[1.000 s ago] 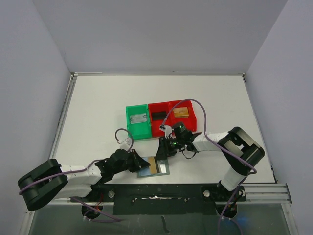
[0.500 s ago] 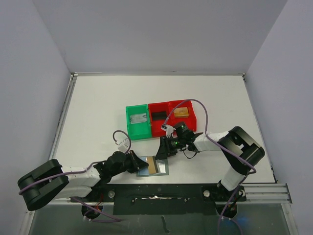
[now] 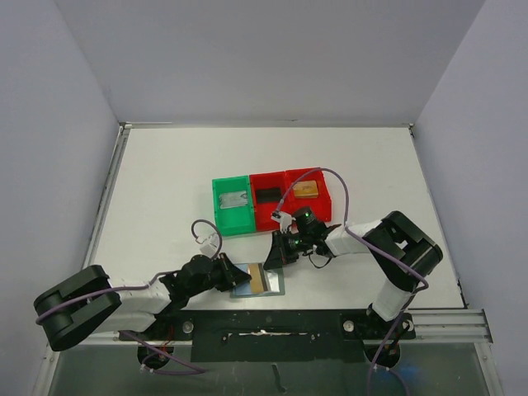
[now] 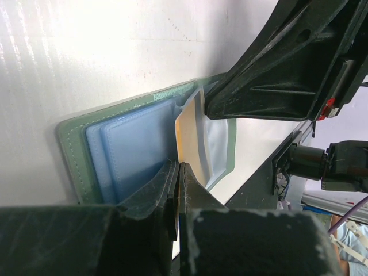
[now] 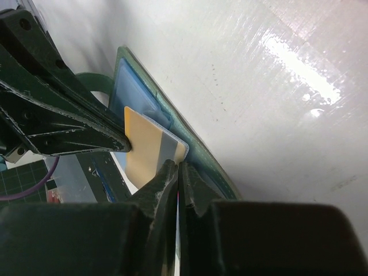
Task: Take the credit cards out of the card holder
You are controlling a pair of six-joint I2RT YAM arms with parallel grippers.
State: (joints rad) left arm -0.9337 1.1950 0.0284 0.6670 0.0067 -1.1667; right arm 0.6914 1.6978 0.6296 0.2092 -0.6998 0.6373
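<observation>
The flat grey-blue, green-edged card holder (image 3: 275,283) lies at the near edge of the white table (image 3: 165,181), between the two arms. The left gripper (image 4: 175,168) pinches its left side. The right gripper (image 5: 177,168) is clenched on a thin gold card (image 5: 146,152) with a grey stripe, partly out of the sleeve.

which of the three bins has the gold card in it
The right-hand red bin holds the gold card; the middle red bin has a black card, the green bin a silver-grey card.
</observation>
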